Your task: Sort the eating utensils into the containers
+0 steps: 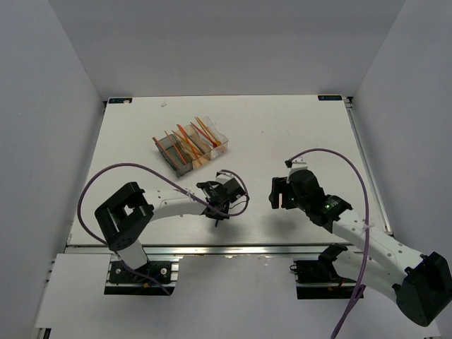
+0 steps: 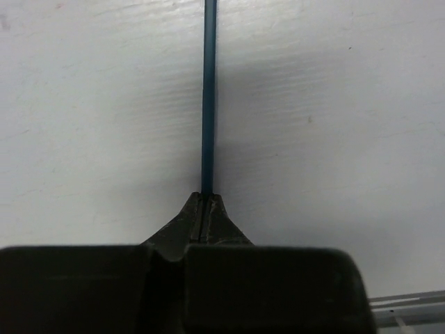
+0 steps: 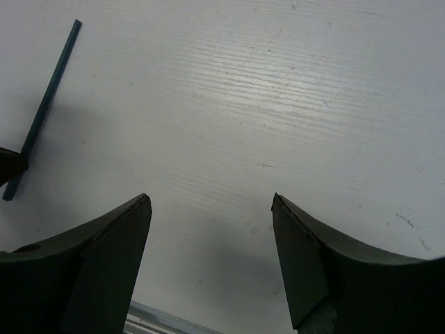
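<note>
The containers (image 1: 224, 147) are three small bins joined in a row, sitting at a slant on my white desk (image 1: 296, 120): a smoky dark bin (image 1: 159, 144) at the left end, an amber bin (image 1: 201, 161) in the middle and a clear bin (image 1: 223, 139) at the right end. From overhead I see thin orange and red utensils (image 1: 185, 141) lying lengthwise in the bins, several in all. They overlap, and I cannot count them bin by bin. One more piece sits outside the row, a single blue utensil (image 2: 208, 97). It is a slim, straight, dark blue stick, and neither of its ends shows a fork shape that I can make out. It is on the near side of the containers, toward the arm bases and well apart from the row. My left hand (image 2: 205, 198) has it pinched, jaws closed tight on the stick, which runs straight out from between the fingertips over the desk. My right hand (image 3: 212, 202) is also on the near side of the containers and further to the right. Its jaws are spread wide with only bare desk between them, and the blue stick lies off to its left.
</note>
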Available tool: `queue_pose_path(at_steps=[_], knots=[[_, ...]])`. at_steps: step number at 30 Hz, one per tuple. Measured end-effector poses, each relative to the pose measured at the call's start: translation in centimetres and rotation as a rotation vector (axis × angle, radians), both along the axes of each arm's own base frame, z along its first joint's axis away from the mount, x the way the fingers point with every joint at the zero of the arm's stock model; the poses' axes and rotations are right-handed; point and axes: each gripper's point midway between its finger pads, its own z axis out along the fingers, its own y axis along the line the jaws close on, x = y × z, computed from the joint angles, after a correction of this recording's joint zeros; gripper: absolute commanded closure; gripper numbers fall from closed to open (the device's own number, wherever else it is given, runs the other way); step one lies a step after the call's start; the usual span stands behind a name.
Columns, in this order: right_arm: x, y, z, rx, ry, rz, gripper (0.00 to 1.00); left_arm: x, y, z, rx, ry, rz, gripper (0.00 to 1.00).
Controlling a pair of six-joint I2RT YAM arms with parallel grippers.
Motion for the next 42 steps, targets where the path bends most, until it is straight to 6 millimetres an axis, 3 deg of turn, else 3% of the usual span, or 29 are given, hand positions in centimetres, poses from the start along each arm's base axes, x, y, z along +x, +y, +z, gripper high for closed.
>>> queue_pose_path(at_steps=[4, 9, 12, 15, 19, 22, 25, 31, 40, 42], knots=[[0.0, 0.1, 0.3, 0.008, -0.007, 0.002, 0.25, 0.8, 0.7, 2.0, 0.001, -0.066, 0.033, 1.00], [0.1, 0.1, 0.4, 0.013, -0.014, 0.003, 0.25, 5.9, 2.0, 8.9, -0.084, -0.276, 0.224, 1.00], [0.1, 0.1, 0.4, 0.013, -0.013, 0.003, 0.25, 10.3, 5.3, 12.5, -0.134, -0.400, 0.414, 1.00], [0.0, 0.2, 0.3, 0.012, -0.009, 0.006, 0.25, 14.0, 9.7, 13.9, -0.138, -0.472, 0.585, 1.00], [0.0, 0.2, 0.2, 0.009, -0.006, 0.011, 0.25, 18.2, 14.4, 13.8, -0.099, -0.506, 0.748, 1.00], [0.0, 0.2, 0.1, 0.005, -0.003, 0.013, 0.25, 21.2, 15.9, 12.9, -0.072, -0.505, 0.801, 1.00], [0.0, 0.3, -0.1, 0.001, 0.005, 0.017, 0.25, 23.0, 17.1, 10.9, -0.041, -0.479, 0.819, 1.00], [0.0, 0.4, -0.3, -0.003, 0.009, 0.021, 0.25, 23.4, 18.6, 8.4, -0.026, -0.424, 0.840, 1.00], [-0.1, 0.5, -0.9, -0.011, 0.032, 0.031, 0.25, 22.2, 17.6, 5.8, -0.078, -0.354, 0.800, 1.00], [-0.2, 0.6, -0.9, -0.009, 0.034, 0.033, 0.25, 22.1, 17.4, 5.6, -0.088, -0.347, 0.796, 0.95]])
